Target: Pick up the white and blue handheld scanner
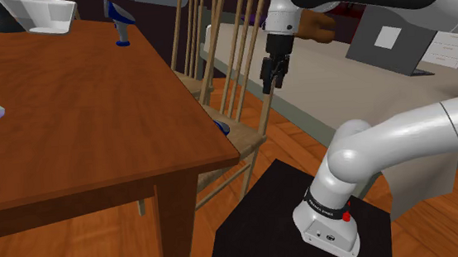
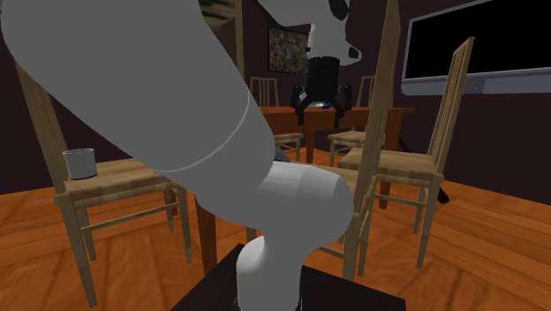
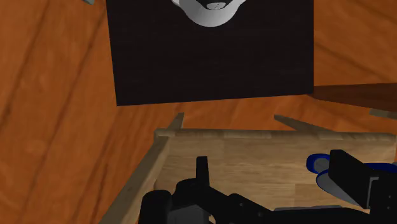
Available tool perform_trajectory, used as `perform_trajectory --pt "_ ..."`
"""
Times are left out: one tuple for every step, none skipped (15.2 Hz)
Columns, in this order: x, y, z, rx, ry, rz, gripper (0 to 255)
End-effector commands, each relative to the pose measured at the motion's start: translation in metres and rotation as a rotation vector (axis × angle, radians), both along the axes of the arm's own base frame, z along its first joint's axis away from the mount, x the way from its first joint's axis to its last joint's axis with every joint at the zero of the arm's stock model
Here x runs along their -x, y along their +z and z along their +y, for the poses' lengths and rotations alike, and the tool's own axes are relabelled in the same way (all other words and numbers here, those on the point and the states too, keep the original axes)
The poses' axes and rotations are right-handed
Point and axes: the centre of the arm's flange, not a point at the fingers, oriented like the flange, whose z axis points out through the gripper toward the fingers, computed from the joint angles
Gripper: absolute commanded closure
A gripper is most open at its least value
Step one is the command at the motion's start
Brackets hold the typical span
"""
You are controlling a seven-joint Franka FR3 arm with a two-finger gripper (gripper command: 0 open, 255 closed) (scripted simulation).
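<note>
From where I stand, the end effector point(image 1: 272, 77) hangs in the air beside the worktop point(image 1: 94, 116), above a wooden chair point(image 1: 230, 32) that is pushed half under it. Its two black fingers stand apart with nothing between them, so it is open and empty.

The scanner point(image 3: 317, 164), as I judge it, is the blue and pale thing lying on the chair's seat point(image 3: 254, 149), not on the worktop. In the shoulder view only a blue tip of it point(image 1: 222, 129) looks out from under the worktop's corner. In the wrist view it lies just beside one finger, which covers part of it, and is not touched.

Another blue and white thing point(image 1: 119, 28) stands far back on the worktop, so I cannot be fully sure which one is meant.

The hand points down at the seat, probably because the worktop's edge overhangs there. The approach looks narrow, between that edge and the chair's back.
</note>
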Motion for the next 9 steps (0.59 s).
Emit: perform_trajectory --pt "0.0 0.0 0.0 0.0 0.0 0.0 0" --pt "-0.008 -0.007 0.003 -0.023 0.087 -0.014 0" --pt "-0.016 -0.014 0.007 -0.046 0.173 -0.028 0" --pt "-0.024 -0.02 0.011 -0.068 0.26 -0.042 0" --pt "-0.032 -0.027 0.017 -0.091 0.347 -0.056 0" --pt "-0.039 -0.033 0.023 -0.114 0.434 -0.07 0" --pt "-0.045 -0.038 0.03 -0.137 0.52 -0.084 0" --pt "-0.051 -0.044 0.038 -0.16 0.607 -0.098 0" --pt "-0.056 -0.049 0.046 -0.182 0.694 -0.112 0"
